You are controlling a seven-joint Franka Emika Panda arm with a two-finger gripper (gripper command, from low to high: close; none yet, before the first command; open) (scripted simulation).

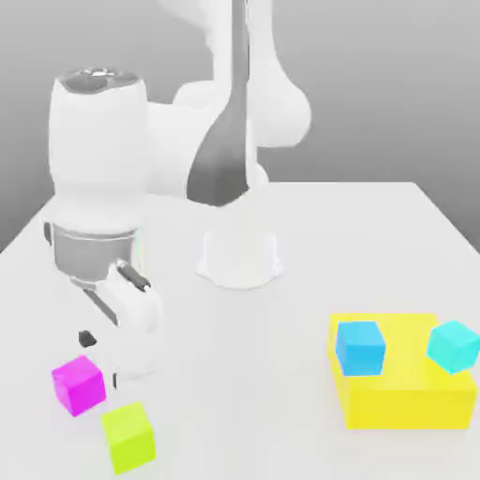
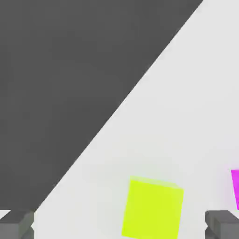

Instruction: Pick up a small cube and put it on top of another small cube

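**Ana:** Cubes first, nearest one out. The lime cube (image 1: pixel 128 436) sits close to the table's (image 1: pixel 375 234) front edge, toward its front corner on the exterior view's left. The magenta cube (image 1: pixel 79 384) is just beside it, a little farther back, not touching.

**Ben:** And the gripper (image 1: pixel 122 361)?

**Ana:** It hangs over that same corner, just behind the two cubes, jaws spread wide and holding nothing. In the hand view the lime cube (image 2: pixel 152 209) lies between the two fingertips (image 2: pixel 223 225), nearer one of them, with the magenta cube (image 2: pixel 235 189) at the frame's rim.

**Ben:** So the step is lining up for the pick, I'd judge.

**Ana:** Yes. I'd centre the lime cube between the pads, square the fingers to its flat faces, then drop straight down; the magenta neighbour leaves little room on that side.

**Ben:** Farther back?

**Ana:** The middle is bare up to the arm's base (image 1: pixel 239 258). A yellow block (image 1: pixel 403 394) carrying two blue cubes (image 1: pixel 360 347) sits well apart, by the opposite front corner.
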